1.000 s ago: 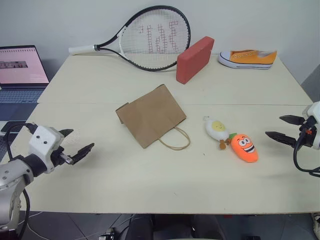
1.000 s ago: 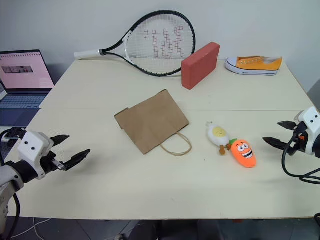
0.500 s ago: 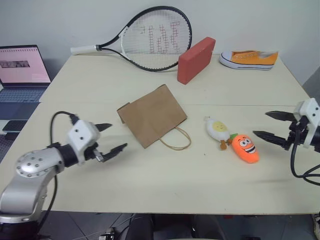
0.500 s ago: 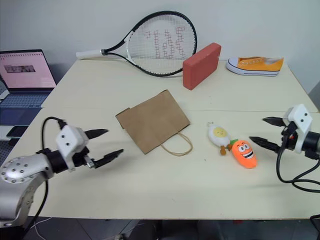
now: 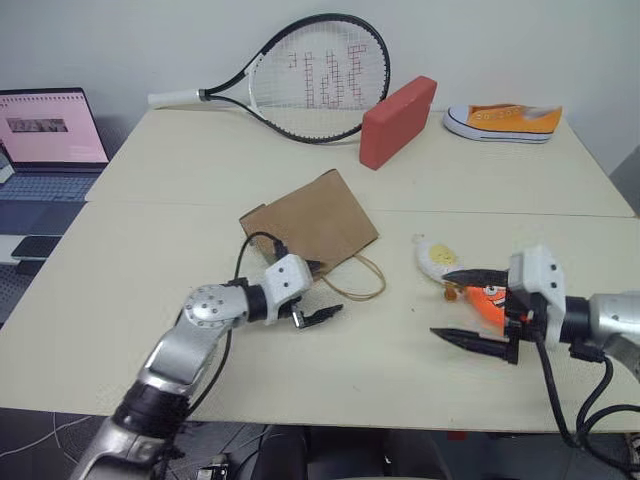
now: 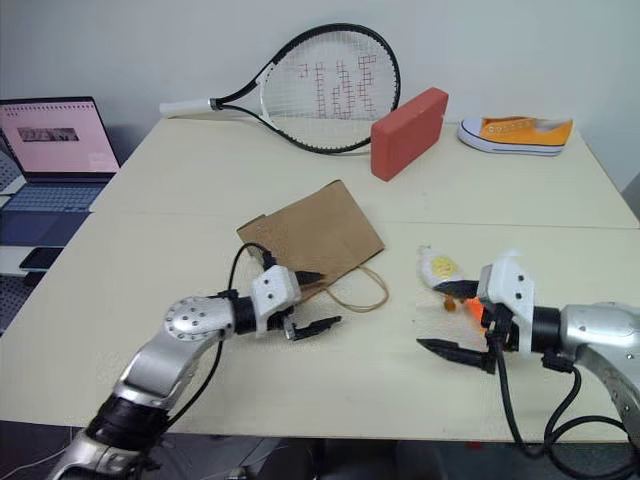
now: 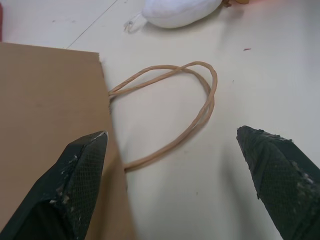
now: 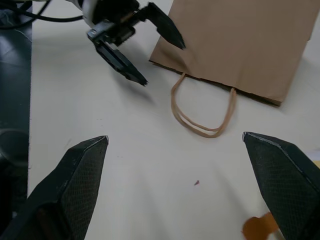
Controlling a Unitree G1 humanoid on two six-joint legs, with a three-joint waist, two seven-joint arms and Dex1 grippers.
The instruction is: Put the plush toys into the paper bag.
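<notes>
The brown kraft paper bag (image 5: 310, 222) lies flat on the table, turned at a slant, its mouth toward the near edge. Its two twisted paper loop handles (image 5: 362, 279) rest on the tabletop, one over the other. Well to its right lies the white oval plush toy with a yellow centre (image 5: 435, 256). The orange carrot plush (image 5: 490, 300) lies just beside it, partly hidden.

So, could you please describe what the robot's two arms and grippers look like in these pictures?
Both arms are silver-grey metal with rounded joints dotted with small screws. Each wrist carries a white boxy block, and a black cable loops from it along the arm. The left gripper and the right gripper each end in two black, pointed jaws with a fine cross-hatched texture, scuffed pale at the tips.
</notes>
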